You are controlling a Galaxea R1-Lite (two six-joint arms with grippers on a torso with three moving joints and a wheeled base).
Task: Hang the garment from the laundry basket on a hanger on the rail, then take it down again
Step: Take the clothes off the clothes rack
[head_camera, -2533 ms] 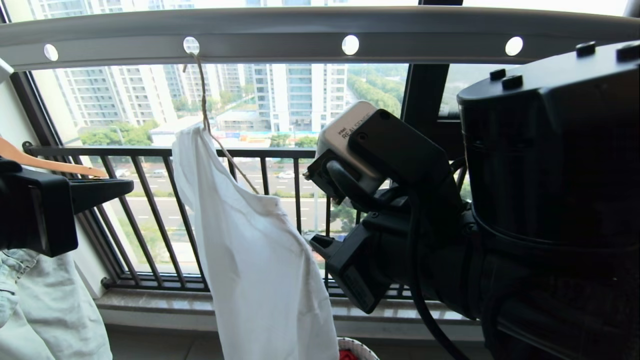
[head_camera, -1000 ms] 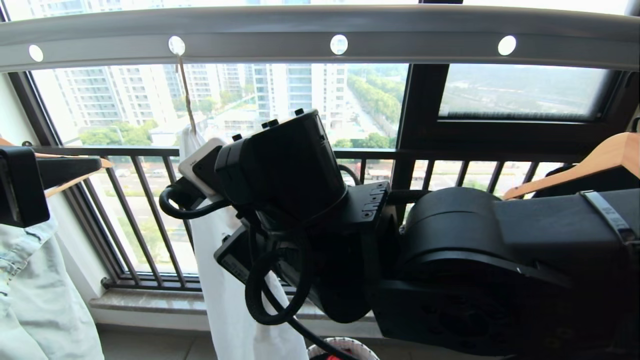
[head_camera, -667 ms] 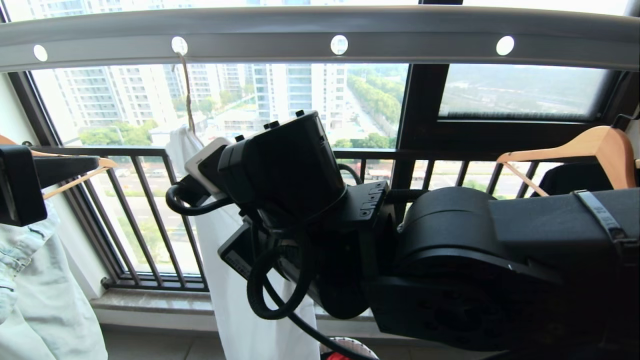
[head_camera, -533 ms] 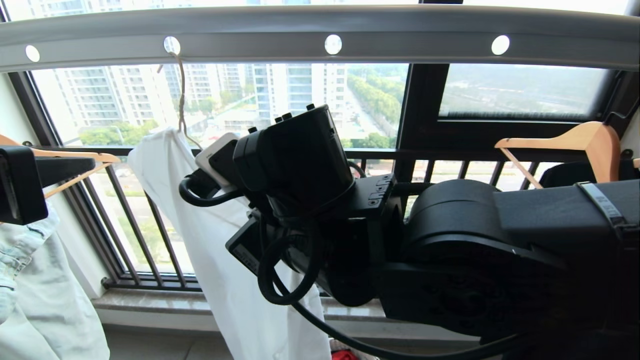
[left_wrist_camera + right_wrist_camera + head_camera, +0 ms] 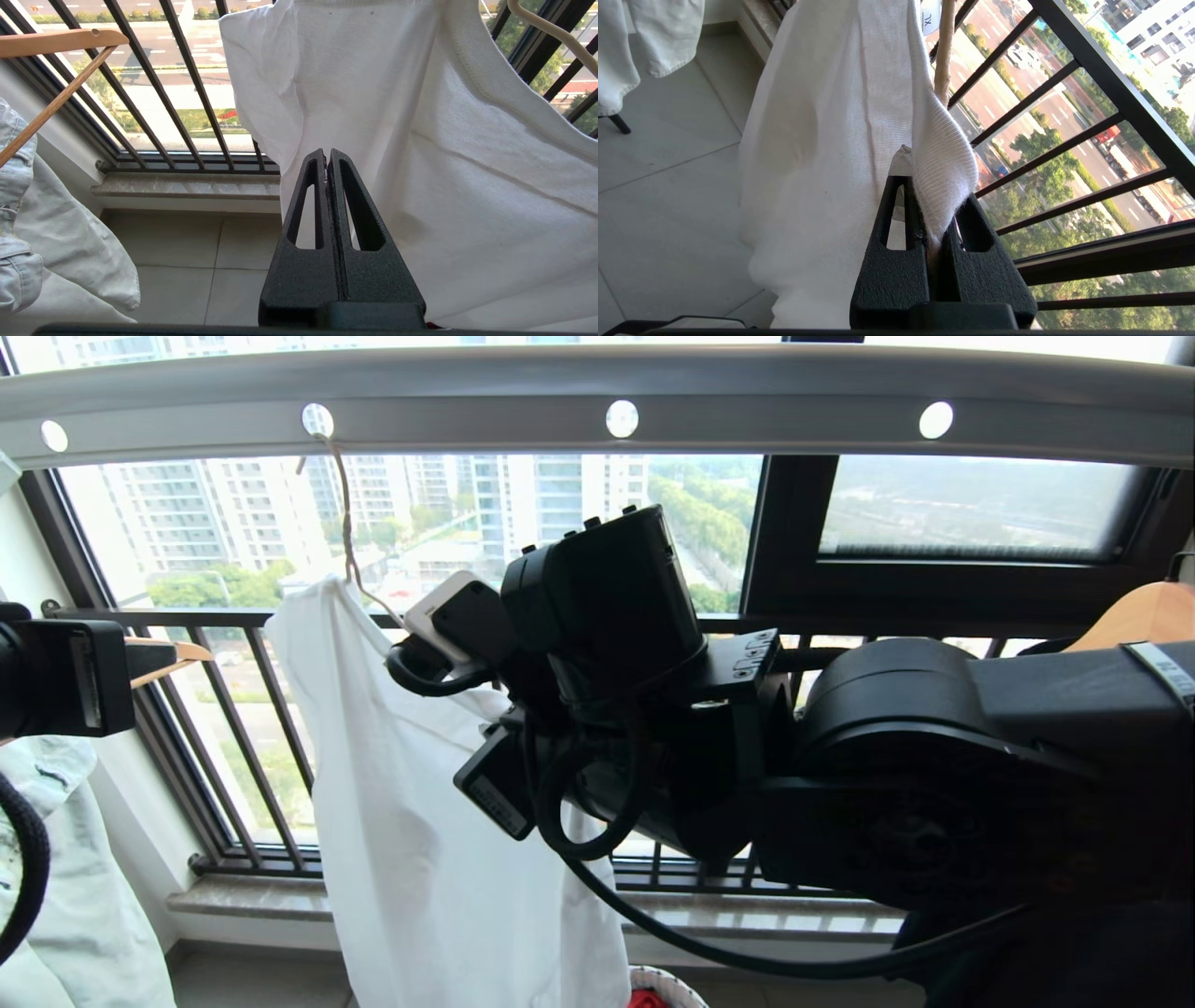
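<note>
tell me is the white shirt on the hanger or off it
On it: the garment drapes from the hanger hooked in the rail. The right gripper has its jaws shut on the fabric's edge.

Left claw (image 5: 328, 161) closed, facing hanging garment (image 5: 420, 140).

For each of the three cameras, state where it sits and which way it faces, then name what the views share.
Head view: on the robot's head, facing the window and the rail; the right arm fills the middle and right, the left arm at the left edge.
Left wrist view: behind the left end effector, shut and empty, facing the garment and window bars.
Right wrist view: behind the right end effector, shut on the garment's ribbed edge beside the hanger.
Shared: all three show the white garment and hanger.
</note>
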